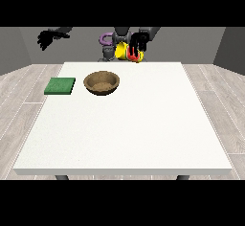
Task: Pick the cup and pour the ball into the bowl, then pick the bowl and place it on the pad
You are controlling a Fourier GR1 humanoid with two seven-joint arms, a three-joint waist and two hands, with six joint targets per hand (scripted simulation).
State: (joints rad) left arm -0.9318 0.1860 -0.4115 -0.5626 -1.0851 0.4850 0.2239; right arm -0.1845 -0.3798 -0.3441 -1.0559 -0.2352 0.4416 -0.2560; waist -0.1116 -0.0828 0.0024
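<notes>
Two hands: both raised above the far edge of the white table [124, 124].
Carrying hand: the hand at the view's right [139, 42] has its fingers curled down round the yellow cup [122, 51], which hangs in the air tipped onto its side.
Cup axis: roughly level, its length running from those fingers toward the view's left; which end is the mouth I cannot tell.
Red shape: a red thing [136, 56] sits just under the fingertips, touching the cup; whether it is the ball or a handle cannot be told.
Bowl: the brown bowl [101, 83] stands upright on the table, below the fingers, nearer the camera and a little to the view's left.
Pad: the green pad [60, 86] lies flat beside the bowl, farther to the view's left.
Other hand: the hand at the view's left [48, 38] hangs in the air holding nothing, fingers loosely spread, nearer the pad than the carrying hand.
Judgement: the pour is not yet made; the cup must travel toward the camera and leftward to be over the bowl.
</notes>
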